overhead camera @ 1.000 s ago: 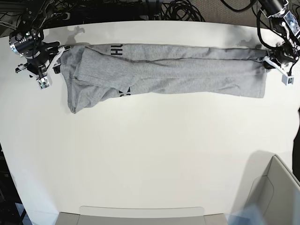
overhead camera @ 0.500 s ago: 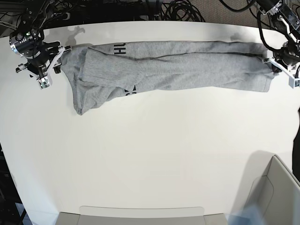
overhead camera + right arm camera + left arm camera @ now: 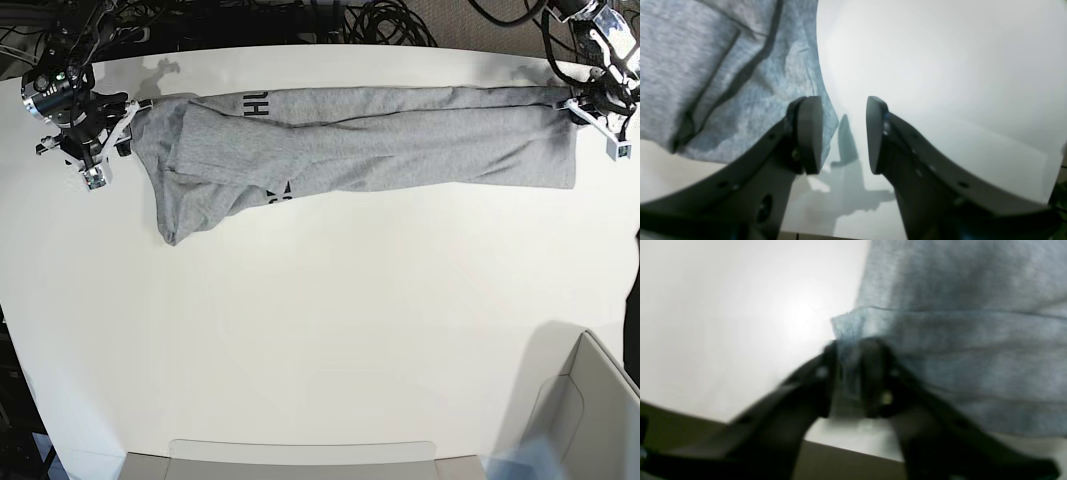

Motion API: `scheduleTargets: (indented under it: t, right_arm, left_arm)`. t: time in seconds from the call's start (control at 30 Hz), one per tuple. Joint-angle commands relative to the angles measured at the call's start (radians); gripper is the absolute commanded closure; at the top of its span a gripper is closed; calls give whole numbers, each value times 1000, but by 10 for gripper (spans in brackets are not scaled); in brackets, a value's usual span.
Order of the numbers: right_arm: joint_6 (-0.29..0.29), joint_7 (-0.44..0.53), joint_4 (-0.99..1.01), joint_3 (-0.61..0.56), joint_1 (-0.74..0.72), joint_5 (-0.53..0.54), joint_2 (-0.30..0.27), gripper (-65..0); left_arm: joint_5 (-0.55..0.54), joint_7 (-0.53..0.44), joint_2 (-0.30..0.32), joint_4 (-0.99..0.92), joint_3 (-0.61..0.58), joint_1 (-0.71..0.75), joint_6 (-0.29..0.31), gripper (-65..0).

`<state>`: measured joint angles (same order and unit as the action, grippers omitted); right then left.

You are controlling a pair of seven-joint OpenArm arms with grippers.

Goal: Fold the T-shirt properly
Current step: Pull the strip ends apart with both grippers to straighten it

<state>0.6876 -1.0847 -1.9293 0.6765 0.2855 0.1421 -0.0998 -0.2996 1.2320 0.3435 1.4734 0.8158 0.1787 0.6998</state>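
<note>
Sitting empty at the near right corner: grey bin [image 3: 590, 410]. Farther back, T-shirt [image 3: 370, 150] stretched across white table [image 3: 320, 330]. Right gripper [image 3: 843, 133] apart beside cloth; left gripper [image 3: 857, 373] blurry over hem, grip unclear. Cables [image 3: 390, 20] behind.

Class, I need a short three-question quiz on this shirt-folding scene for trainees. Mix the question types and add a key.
1. True or false: the right gripper is clamped on the T-shirt.
2. Multiple choice: in the base view, the black lettering on the shirt shows
A. near the right gripper's end
B. near the left gripper's end
C. nowhere
3. Fill the gap: at the left gripper, a fold of cloth sits ____ the two fingers.

Key
1. False. It stands open beside the shirt's edge, with nothing inside it.
2. A
3. between
</note>
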Motion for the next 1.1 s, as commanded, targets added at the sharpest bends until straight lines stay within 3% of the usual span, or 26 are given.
scheduleTargets:
  t: [0.0, 0.1, 0.27, 0.4, 0.47, 0.57, 0.7, 0.87, 1.07]
  right_arm:
    - [11, 13, -17, 1, -6, 11, -11, -222]
    - [11, 13, -15, -34, -2, 11, -13, -222]
    - [11, 13, -15, -47, -4, 11, -13, -222]
    - [11, 13, -14, -47, -6, 11, -13, -222]
    - [11, 13, -12, -47, -6, 11, -13, -222]
    - [11, 13, -12, -53, -7, 11, -13, -222]
    - [11, 13, -12, -85, -10, -3, -13, -222]
    - [11, 13, -12, -122, -15, -100, -8, -222]
    - [11, 13, -6, -139, -30, -131, -4, -222]
  left_arm:
    - [9, 1, 16, 14, 12, -3, -2, -273]
    - [17, 1, 16, 14, 12, -35, -2, -357]
    - [17, 15, 15, 14, 56, -49, -2, -359]
    - [-13, 141, 27, 91, 72, -81, -2, -363]
    - [-83, 164, 52, 140, 73, -98, -2, -363]
    - [-295, 164, 65, 177, 75, -98, -2, -363]
    - [-537, 164, 82, 98, 66, -89, -2, -363]
    - [-568, 164, 82, -132, 63, -84, -2, -363]
    - [-568, 162, 118, -132, -6, -38, -2, -363]
